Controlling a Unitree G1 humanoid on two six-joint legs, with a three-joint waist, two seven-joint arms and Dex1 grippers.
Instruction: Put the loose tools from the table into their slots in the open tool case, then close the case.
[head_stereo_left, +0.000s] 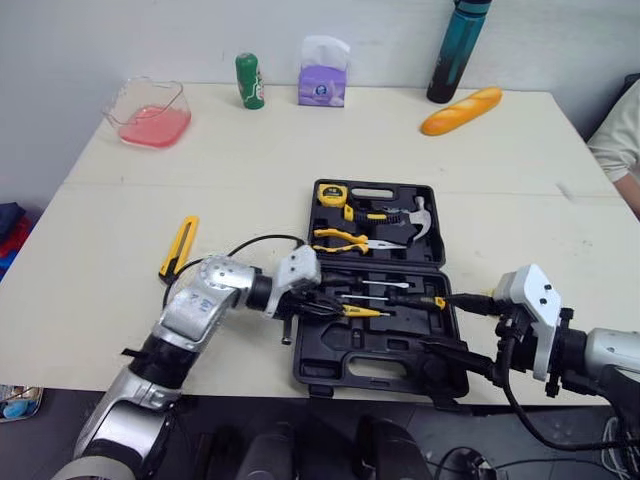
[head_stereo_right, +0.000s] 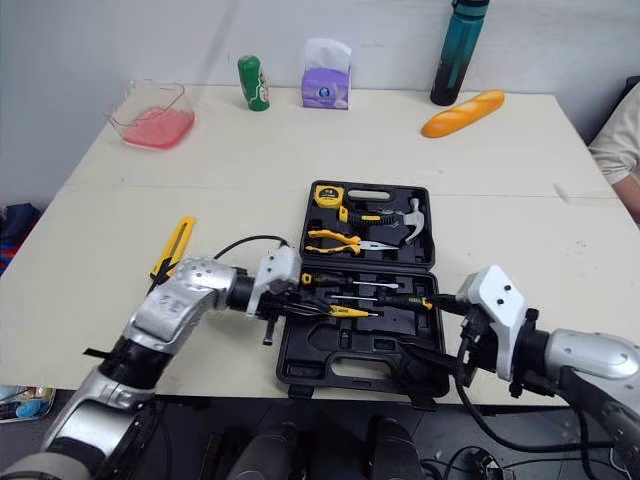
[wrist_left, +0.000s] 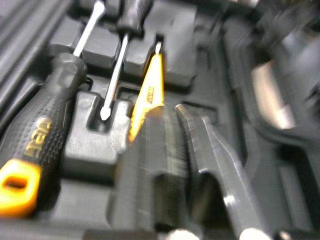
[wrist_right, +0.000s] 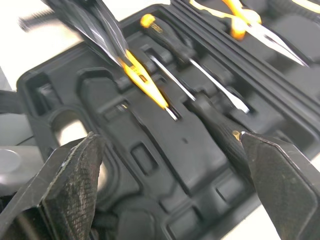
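Note:
The black tool case (head_stereo_left: 330, 375) lies open near the table's front edge. Its far half holds a tape measure (head_stereo_left: 331, 194), a hammer (head_stereo_left: 402, 220) and pliers (head_stereo_left: 350, 240); its near half holds black-handled screwdrivers (head_stereo_left: 400, 297). My left gripper (head_stereo_left: 322, 308) reaches in from the case's left side, nearly shut and empty, beside the handle end of a small yellow screwdriver (wrist_left: 150, 92), whose tip lies in a slot. At the case's right side, my right gripper (wrist_right: 170, 140) is wide open and holds nothing. A yellow utility knife (head_stereo_left: 179, 246) lies loose on the table, left of the case.
Along the table's far edge stand a pink container (head_stereo_left: 150, 115), a green can (head_stereo_left: 250, 80), a purple tissue pack (head_stereo_left: 323, 80), a teal bottle (head_stereo_left: 458, 50) and a bread loaf (head_stereo_left: 460, 110). A person's sleeve (head_stereo_left: 622, 135) shows at the right edge.

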